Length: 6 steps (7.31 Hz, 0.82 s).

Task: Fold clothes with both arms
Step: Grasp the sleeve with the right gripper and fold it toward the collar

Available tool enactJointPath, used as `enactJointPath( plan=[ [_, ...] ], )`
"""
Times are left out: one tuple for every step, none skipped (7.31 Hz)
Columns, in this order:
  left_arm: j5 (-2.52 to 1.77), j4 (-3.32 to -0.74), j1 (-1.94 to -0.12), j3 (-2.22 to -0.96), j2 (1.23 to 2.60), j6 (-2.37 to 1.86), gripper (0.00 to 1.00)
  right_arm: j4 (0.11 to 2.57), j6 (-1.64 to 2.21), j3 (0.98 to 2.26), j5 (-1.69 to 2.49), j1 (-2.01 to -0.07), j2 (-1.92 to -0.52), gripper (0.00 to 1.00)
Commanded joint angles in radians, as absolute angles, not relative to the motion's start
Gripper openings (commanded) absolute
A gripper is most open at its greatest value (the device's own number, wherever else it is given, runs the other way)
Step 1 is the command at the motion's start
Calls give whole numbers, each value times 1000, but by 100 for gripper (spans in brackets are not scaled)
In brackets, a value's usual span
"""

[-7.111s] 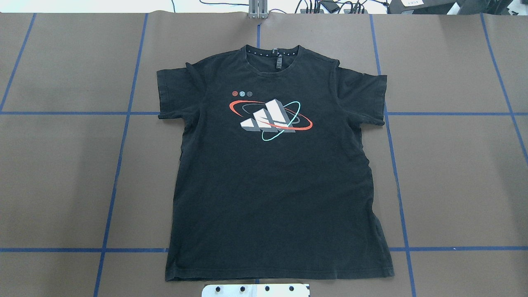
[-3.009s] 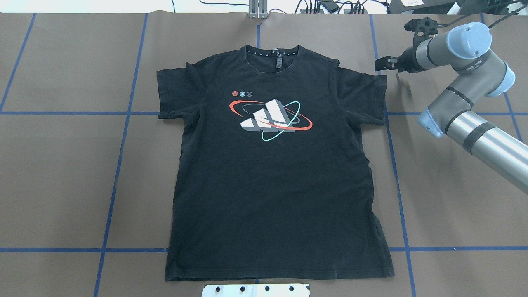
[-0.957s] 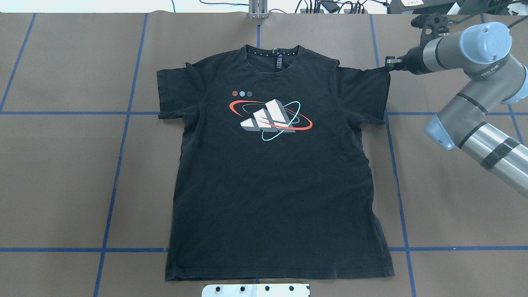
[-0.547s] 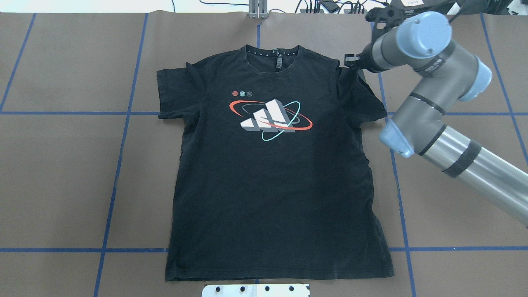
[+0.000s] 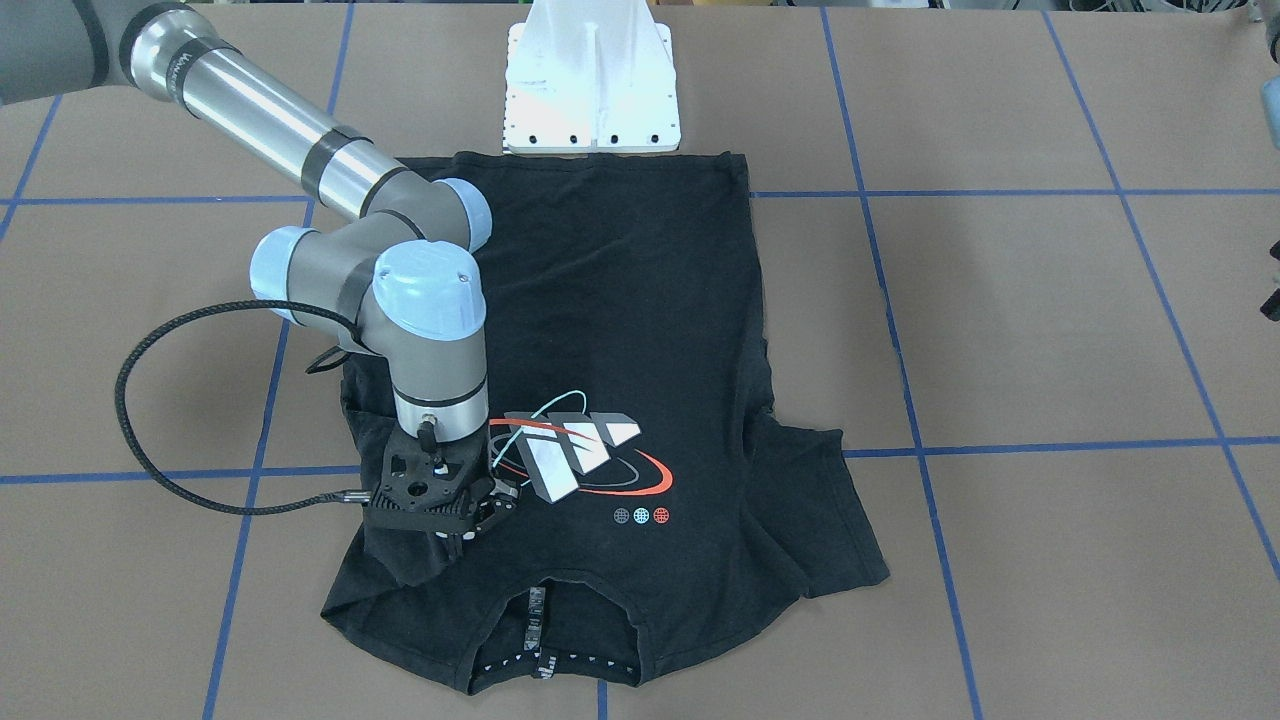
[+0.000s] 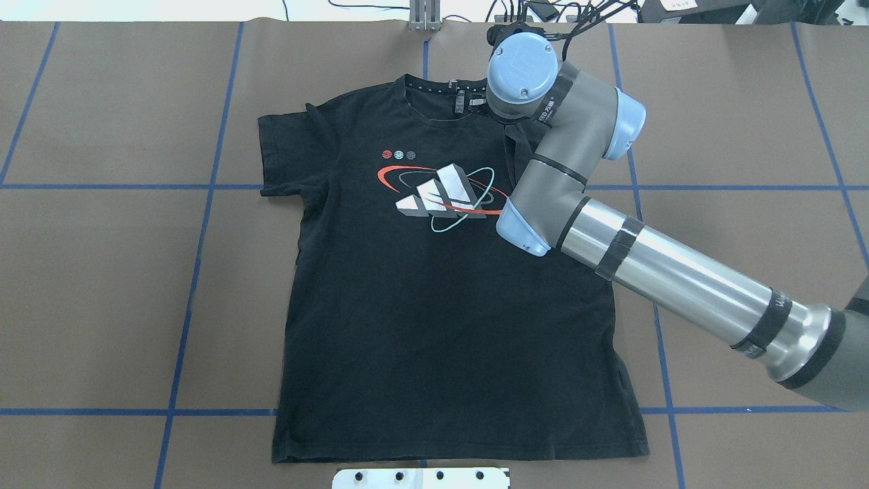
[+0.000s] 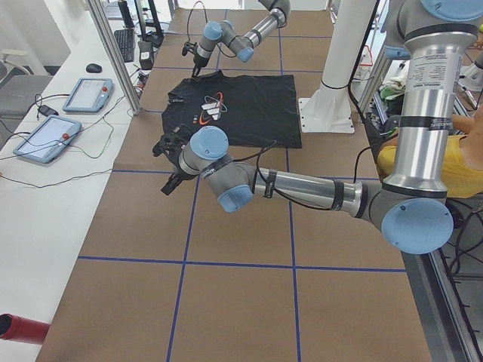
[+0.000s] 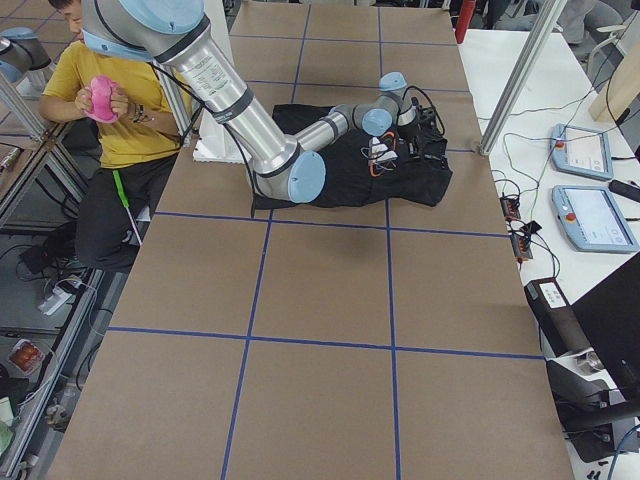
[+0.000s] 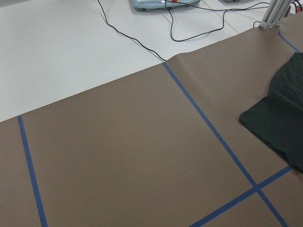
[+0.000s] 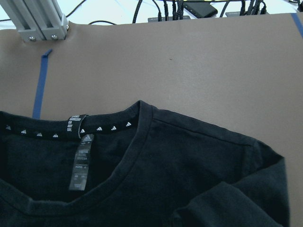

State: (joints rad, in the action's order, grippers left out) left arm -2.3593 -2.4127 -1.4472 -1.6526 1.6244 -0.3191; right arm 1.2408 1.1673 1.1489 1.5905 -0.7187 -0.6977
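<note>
Above the T-shirt (image 5: 620,300), the right end effector (image 5: 465,525) is clamped on its folded-in sleeve.

Three-bar block logo (image 6: 438,193) on T-shirt (image 6: 441,326) chest; neck label (image 10: 81,163) print illegible

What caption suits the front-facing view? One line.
Right gripper pinches one sleeve of the black T-shirt, folded inward beside the chest graphic.

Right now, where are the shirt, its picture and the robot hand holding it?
shirt (image 6: 434,339): overhead view, plain black front below the picture.
picture (image 6: 438,195): overhead view, white blocks in its middle.
right gripper (image 5: 468,530): front-facing view, between the fingertips gripping the shirt.
</note>
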Motion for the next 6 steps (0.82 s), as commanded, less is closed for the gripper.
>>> enactJointPath(
  plan=[
    [-2359, -2413, -1447, -1652, 1626, -319, 100, 1239, 1169, 1069, 1524, -684, -680, 0],
    [-2359, -2413, -1447, -1652, 1628, -319, 100, 1239, 1167, 1063, 1507, -678, -680, 92],
    [-2359, -2413, -1448, -1654, 1632, -319, 100, 1239, 1173, 1065, 1494, -677, -669, 100],
    [-2355, -2414, -1447, -1651, 1652, -318, 100, 1250, 1155, 1066, 1531, -708, -640, 100],
    [-2352, -2414, -1430, -1619, 1705, -321, 100, 1256, 1119, 1075, 1666, -762, -640, 100],
    [-2350, -2413, -1416, -1576, 1771, -321, 100, 1258, 1073, 1100, 1765, -819, -641, 100]
  ],
)
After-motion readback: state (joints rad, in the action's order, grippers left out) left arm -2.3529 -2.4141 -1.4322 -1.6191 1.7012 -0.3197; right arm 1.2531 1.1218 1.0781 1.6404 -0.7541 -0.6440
